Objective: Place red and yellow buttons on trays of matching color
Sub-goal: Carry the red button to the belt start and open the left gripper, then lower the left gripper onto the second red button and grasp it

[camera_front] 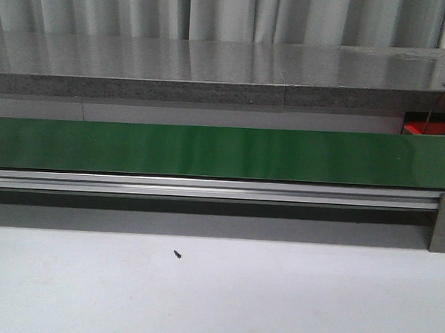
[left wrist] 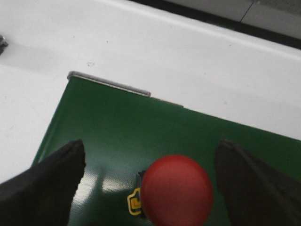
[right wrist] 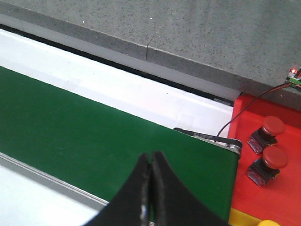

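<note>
A red button [left wrist: 176,190] with a yellow-edged base stands on the green belt [left wrist: 117,127], close to the belt's end. My left gripper [left wrist: 150,186] is open around it; its black fingers [left wrist: 47,183] stand wide apart and touch nothing. My right gripper [right wrist: 151,160] is shut and empty, hovering over the green belt [right wrist: 70,127] near its other end. Beyond that end lies the red tray [right wrist: 244,188] with two red buttons [right wrist: 273,127] [right wrist: 275,158] on it. A yellow tray corner [right wrist: 240,219] shows just below it. Neither gripper appears in the front view.
The long green belt [camera_front: 208,151] crosses the front view on an aluminium rail [camera_front: 206,188]. Behind it runs a grey stone ledge [camera_front: 213,69]. A wired circuit board [right wrist: 295,77] sits beside the red tray [camera_front: 415,129]. A small black speck [camera_front: 177,254] lies on the white table.
</note>
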`<state>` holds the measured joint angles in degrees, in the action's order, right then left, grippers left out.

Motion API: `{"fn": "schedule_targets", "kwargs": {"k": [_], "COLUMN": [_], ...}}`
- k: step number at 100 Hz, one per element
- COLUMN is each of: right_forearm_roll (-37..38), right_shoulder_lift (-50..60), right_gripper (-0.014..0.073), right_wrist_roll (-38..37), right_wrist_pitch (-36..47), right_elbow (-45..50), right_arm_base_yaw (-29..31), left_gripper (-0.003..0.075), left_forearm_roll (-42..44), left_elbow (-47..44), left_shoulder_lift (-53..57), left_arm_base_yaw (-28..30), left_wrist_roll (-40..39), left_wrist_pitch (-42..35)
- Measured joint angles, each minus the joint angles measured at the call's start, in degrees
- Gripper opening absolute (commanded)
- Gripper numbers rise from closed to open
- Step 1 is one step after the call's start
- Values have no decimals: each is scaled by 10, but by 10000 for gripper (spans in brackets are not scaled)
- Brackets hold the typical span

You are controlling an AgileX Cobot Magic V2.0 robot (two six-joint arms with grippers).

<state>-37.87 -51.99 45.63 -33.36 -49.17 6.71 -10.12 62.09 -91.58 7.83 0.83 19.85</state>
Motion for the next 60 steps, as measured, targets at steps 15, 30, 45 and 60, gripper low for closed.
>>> {"fn": "schedule_targets", "kwargs": {"k": [15,30,45,60], "right_forearm_roll": [0,0,0,0], "right_shoulder_lift": [0,0,0,0], "right_gripper": [-68,-68,-68,-68], "right_wrist_roll": [0,0,0,0], "right_wrist_pitch": [0,0,0,0], "right_elbow": [0,0,0,0], "right_arm_base_yaw": [0,0,0,0], "left_gripper": [568,568,568,568], "left_forearm_roll": [0,0,0,0], "left_elbow": [7,47,86,133], "left_shoulder_lift": [42,49,45,1], "left_arm_base_yaw": [3,40,94,142], "left_wrist_roll": [0,0,0,1], "left_wrist_pitch": [2,5,14,28]}}
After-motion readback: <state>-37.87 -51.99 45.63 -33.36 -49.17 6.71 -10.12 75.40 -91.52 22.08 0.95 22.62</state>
